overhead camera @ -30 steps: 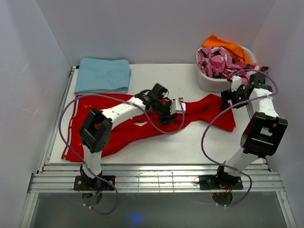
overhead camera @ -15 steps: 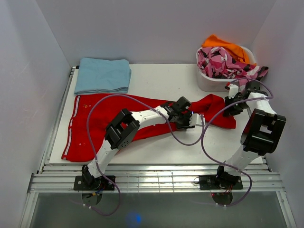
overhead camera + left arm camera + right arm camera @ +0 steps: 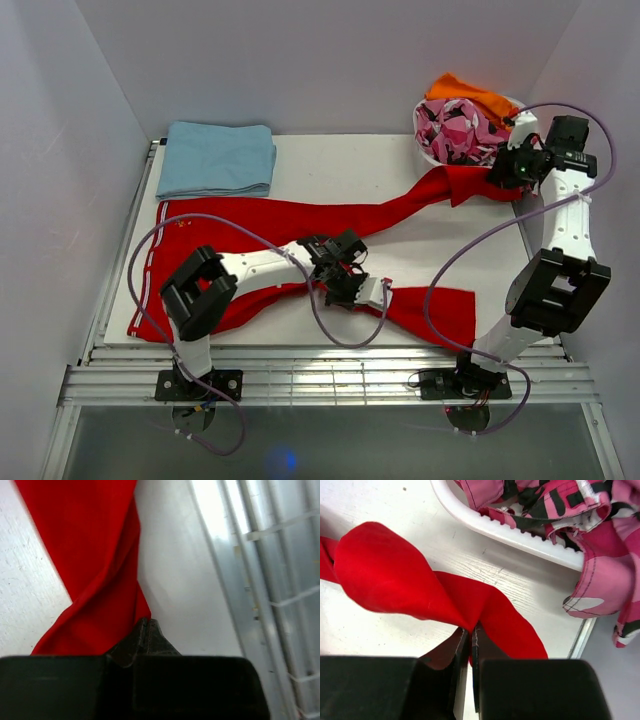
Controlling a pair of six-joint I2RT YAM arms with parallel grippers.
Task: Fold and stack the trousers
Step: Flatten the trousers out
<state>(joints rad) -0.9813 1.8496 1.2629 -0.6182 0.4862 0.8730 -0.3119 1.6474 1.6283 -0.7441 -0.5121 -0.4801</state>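
Spanning the white table [image 3: 350, 165] between pale walls [image 3: 300, 60]: trousers [image 3: 330, 218]

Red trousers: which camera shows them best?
The top camera. It shows the red trousers almost whole: waistband and both legs, though the left arm covers some. The left wrist camera sees only a twisted strip at the left pincer; the right wrist camera sees one leg end near the white basket.
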